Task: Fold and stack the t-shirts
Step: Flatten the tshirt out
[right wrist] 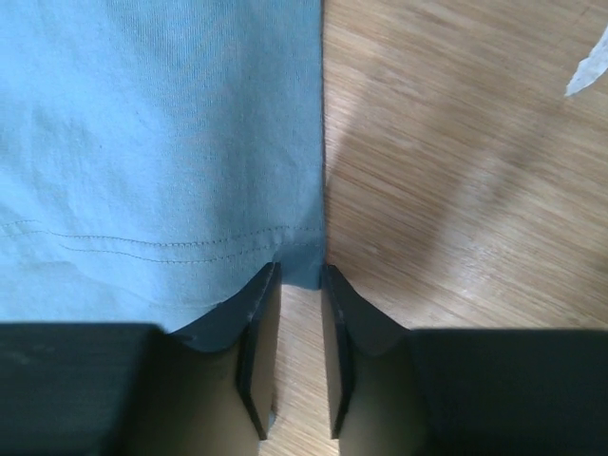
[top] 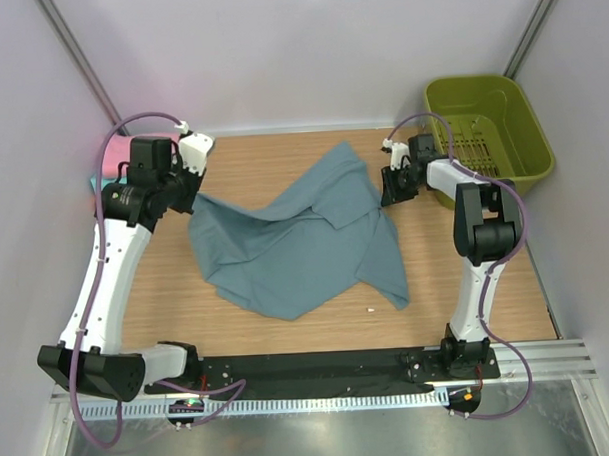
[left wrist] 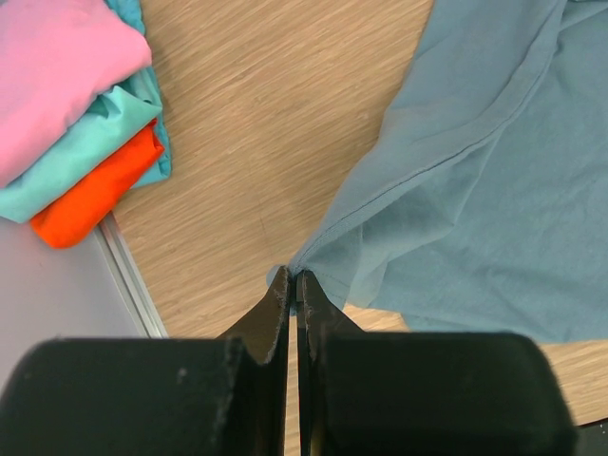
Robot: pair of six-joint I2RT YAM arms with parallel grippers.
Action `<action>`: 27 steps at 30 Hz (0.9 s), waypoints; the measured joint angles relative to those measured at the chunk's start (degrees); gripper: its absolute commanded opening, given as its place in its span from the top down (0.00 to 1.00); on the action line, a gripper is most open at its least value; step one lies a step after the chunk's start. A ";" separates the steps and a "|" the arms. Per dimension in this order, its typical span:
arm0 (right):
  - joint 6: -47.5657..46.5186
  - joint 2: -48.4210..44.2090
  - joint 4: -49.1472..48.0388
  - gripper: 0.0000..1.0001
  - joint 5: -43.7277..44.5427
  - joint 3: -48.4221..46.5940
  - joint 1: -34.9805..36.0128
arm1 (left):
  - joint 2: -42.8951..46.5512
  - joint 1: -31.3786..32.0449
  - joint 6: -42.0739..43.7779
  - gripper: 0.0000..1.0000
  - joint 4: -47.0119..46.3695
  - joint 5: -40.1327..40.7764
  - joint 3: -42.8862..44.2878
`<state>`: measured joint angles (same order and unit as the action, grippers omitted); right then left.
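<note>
So the blue-grey t-shirt (top: 295, 243) is lying rumpled in the middle of the bench (top: 166, 283), nowhere near flat, with the folded pink t-shirt (left wrist: 57, 66), teal t-shirt (left wrist: 85, 157) and orange t-shirt (left wrist: 95, 195) stacked at the far left edge. The left end effector (left wrist: 293, 285) is pressed tight together on one corner of the blue-grey one, right at the hem tip. The right end effector (right wrist: 298, 275) has its fingers a little apart, with the opposite hem corner sitting just between the tips, so I'd call that straddling rather than pinching. My read is that the step here is getting both corners held so the shirt can be stretched flat. To do it well, I'd let the right side bite a bit deeper past the stitched hem before it clamps, because a grip on just the very tip will probably slip once there's tension. Then pull both corners apart evenly and low, so the bunched middle smooths out instead of dragging into a twist. Also keep the left side from sweeping into the stack, and the right side away from the green basket (top: 534, 140).
</note>
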<state>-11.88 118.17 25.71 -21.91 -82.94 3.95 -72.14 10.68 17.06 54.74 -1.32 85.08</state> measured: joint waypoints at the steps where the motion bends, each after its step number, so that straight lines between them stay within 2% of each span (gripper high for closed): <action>1: 0.07 0.11 0.00 0.79 -0.28 0.00 0.02 | -0.02 0.00 0.04 1.00 0.00 0.09 0.00; 6: 0.22 0.39 0.04 0.98 -1.27 -0.02 0.13 | 0.00 -0.55 0.04 1.00 0.00 0.20 0.00; 15: -0.66 -2.71 3.61 0.99 -0.68 -1.31 0.22 | 0.00 -0.72 1.36 1.00 -0.04 0.44 1.29; 17: -1.40 -5.46 5.68 0.99 -0.50 -4.37 0.22 | 0.00 -0.72 1.92 1.00 -0.15 1.03 2.40; 23: -1.44 -15.87 7.04 0.99 -0.87 -21.44 0.22 | -0.63 -0.74 3.23 1.00 -0.44 1.38 8.24; 27: -0.48 -24.00 6.14 0.99 -1.22 -25.49 0.22 | -3.02 -0.61 4.33 1.00 -0.70 1.42 16.50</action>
<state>-12.36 94.17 31.86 -23.14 -108.42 4.16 -75.16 10.07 21.39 54.04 0.10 101.58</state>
